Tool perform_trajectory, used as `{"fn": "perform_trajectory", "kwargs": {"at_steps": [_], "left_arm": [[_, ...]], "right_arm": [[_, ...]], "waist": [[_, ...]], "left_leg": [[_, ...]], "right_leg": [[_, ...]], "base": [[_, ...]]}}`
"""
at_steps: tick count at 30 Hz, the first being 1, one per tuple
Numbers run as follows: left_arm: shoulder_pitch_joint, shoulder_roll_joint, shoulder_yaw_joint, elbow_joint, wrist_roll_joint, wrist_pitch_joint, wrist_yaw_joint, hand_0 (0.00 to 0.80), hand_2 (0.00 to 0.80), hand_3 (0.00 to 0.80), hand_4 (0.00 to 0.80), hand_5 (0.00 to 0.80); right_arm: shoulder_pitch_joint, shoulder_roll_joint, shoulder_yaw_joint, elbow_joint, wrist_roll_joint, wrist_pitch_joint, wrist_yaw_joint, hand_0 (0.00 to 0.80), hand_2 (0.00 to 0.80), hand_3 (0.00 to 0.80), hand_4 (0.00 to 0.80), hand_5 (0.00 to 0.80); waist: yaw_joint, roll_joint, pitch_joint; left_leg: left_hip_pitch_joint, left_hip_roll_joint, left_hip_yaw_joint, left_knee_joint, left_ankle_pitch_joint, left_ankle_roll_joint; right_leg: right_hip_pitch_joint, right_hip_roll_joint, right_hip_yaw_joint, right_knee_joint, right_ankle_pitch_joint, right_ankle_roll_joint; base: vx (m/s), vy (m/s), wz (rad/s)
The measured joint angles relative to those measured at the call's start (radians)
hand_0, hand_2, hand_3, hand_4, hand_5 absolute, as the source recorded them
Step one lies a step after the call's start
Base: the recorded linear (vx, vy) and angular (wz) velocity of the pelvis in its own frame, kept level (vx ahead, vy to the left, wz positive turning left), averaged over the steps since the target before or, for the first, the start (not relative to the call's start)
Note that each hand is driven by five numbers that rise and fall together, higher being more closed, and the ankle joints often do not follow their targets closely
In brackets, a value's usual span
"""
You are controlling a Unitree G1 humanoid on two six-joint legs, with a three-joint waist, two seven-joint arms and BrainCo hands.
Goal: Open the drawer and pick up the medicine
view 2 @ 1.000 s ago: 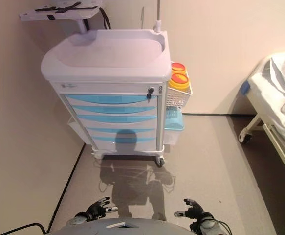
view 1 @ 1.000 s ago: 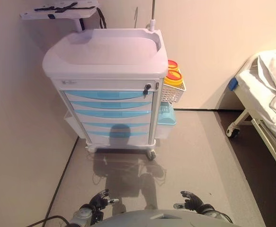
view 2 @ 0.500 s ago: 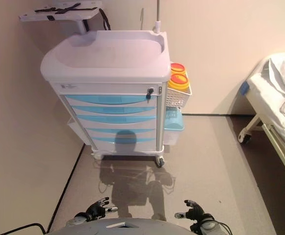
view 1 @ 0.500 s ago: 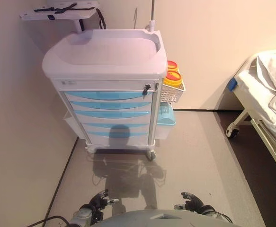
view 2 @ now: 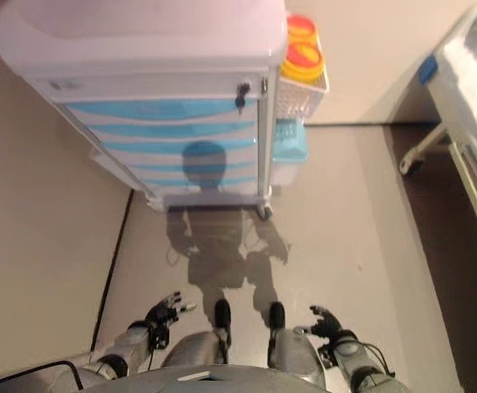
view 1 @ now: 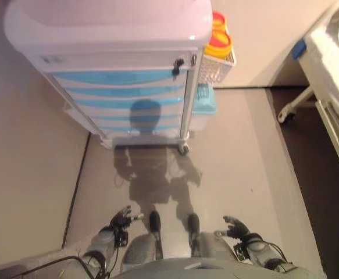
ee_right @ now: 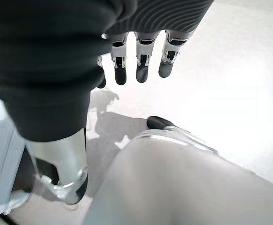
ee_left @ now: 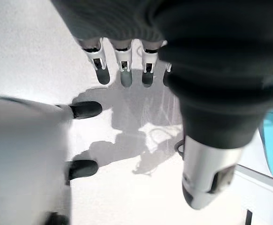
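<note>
Left hand [view 1: 120, 220], right hand [view 1: 236, 228] low, fingers relaxed, empty — drawers [view 1: 122, 93] closed.

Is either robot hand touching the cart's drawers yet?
Apart. The left eye view shows the left hand and right hand low near the robot, with bare floor between them and the cart's drawers.

You see a white cart [view 1: 108, 26] with light-blue drawers [view 1: 120, 93] and a dark lock [view 1: 177, 65], a white mesh basket [view 1: 216, 65] of yellow tubs with orange-red lids [view 1: 220, 40], a pale blue bin [view 1: 204, 99], beige floor [view 1: 239, 157] and white bed [view 1: 338, 52].
</note>
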Motion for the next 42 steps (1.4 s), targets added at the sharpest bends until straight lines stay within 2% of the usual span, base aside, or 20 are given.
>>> {"fn": "perform_trajectory", "kwargs": {"at_steps": [6,11,16,19,25,29,32,38,39,42], "left_arm": [[-0.104,0.007,0.051,-0.118,-0.151,-0.062,0.022,0.0,0.0,0.0,0.0,0.0],[-0.177,0.019,0.075,-0.226,-0.263,-0.093,0.037,0.0,0.0,0.0,0.0,0.0],[-0.232,0.067,0.111,-0.321,-0.44,-0.105,0.027,0.0,0.0,0.0,0.0,0.0],[-0.286,0.118,0.139,-0.362,-0.59,-0.103,-0.021,0.0,0.0,0.0,0.0,0.0],[-0.421,0.194,0.217,-0.375,-0.856,-0.104,-0.138,0.0,0.0,0.0,0.0,0.0],[-0.486,0.25,0.251,-0.375,-0.974,-0.105,-0.197,0.0,0.0,0.0,0.0,0.0],[-0.533,0.276,0.265,-0.374,-1.028,-0.104,-0.223,0.0,0.0,0.0,0.0,0.0],[-0.634,0.353,0.263,-0.372,-1.111,-0.094,-0.221,0.0,0.0,0.0,0.0,0.0],[-0.655,0.362,0.261,-0.364,-1.12,-0.084,-0.208,0.0,0.0,0.0,0.0,0.0],[-0.718,0.387,0.259,-0.291,-1.141,-0.054,-0.161,0.0,0.0,0.0,0.0,0.0]], "right_arm": [[-0.064,0.001,0.0,-0.035,0.065,-0.005,-0.025,0.0,0.0,0.0,0.0,0.0],[-0.092,-0.001,0.001,-0.077,0.114,-0.005,-0.031,0.0,0.0,0.0,0.0,0.0],[-0.092,-0.003,0.008,-0.122,0.152,0.002,-0.039,0.0,0.0,0.0,0.0,0.0],[-0.086,-0.007,0.009,-0.124,0.16,0.001,-0.04,0.0,0.0,0.0,0.0,0.0],[-0.04,-0.009,0.012,-0.124,0.16,-0.01,-0.034,0.0,0.0,0.0,0.0,0.0],[-0.028,-0.008,0.018,-0.129,0.161,-0.028,-0.02,0.0,0.0,0.0,0.0,0.0],[-0.02,-0.009,0.039,-0.139,0.163,-0.04,-0.016,0.0,0.0,0.0,0.0,0.0],[-0.007,-0.011,0.092,-0.162,0.182,-0.049,-0.007,0.0,0.0,0.0,0.0,0.0],[-0.004,-0.01,0.089,-0.162,0.183,-0.05,-0.005,0.0,0.0,0.0,0.0,0.0],[-0.004,-0.011,0.092,-0.166,0.189,-0.052,0.0,0.0,0.0,0.0,0.0,0.0]], "waist": [[-0.02,-0.058,0.103],[-0.025,-0.094,0.151],[-0.051,-0.117,0.177],[-0.064,-0.131,0.184],[-0.091,-0.149,0.195],[-0.106,-0.181,0.208],[-0.107,-0.187,0.209],[-0.109,-0.198,0.202],[-0.114,-0.199,0.201],[-0.12,-0.2,0.2]], "left_leg": [[-0.15,-0.016,0.018,0.15,-0.045,0.025],[-0.281,-0.002,0.024,0.3,-0.1,0.036],[-0.373,0.015,0.03,0.406,-0.142,0.047],[-0.4,0.02,0.029,0.452,-0.166,0.054],[-0.441,0.03,0.03,0.527,-0.207,0.069],[-0.446,0.036,0.04,0.551,-0.222,0.074],[-0.454,0.044,0.039,0.578,-0.239,0.076],[-0.458,0.053,0.037,0.629,-0.277,0.079],[-0.46,0.054,0.034,0.633,-0.272,0.085],[-0.471,0.054,0.027,0.649,-0.285,0.083]], "right_leg": [[-0.161,-0.013,0.045,0.134,-0.026,0.016],[-0.257,-0.004,0.071,0.191,-0.026,0.02],[-0.323,0.004,0.08,0.232,-0.022,0.028],[-0.34,0.01,0.092,0.25,-0.027,0.032],[-0.36,0.016,0.101,0.274,-0.032,0.043],[-0.362,0.019,0.111,0.285,-0.035,0.049],[-0.361,0.025,0.112,0.286,-0.04,0.054],[-0.355,0.036,0.116,0.296,-0.045,0.062],[-0.356,0.037,0.117,0.303,-0.039,0.071],[-0.356,0.036,0.111,0.303,-0.041,0.072]], "base": [[-0.051,0.052,-0.16],[-0.032,0.04,-0.15],[0.02,0.048,-0.09],[0.059,0.018,-0.13],[0.064,0.002,-0.08],[0.059,-0.018,-0.08],[0.143,0.003,-0.08],[0.023,-0.035,-0.12],[0.043,-0.035,-0.04],[0.063,-0.027,0.01]]}}
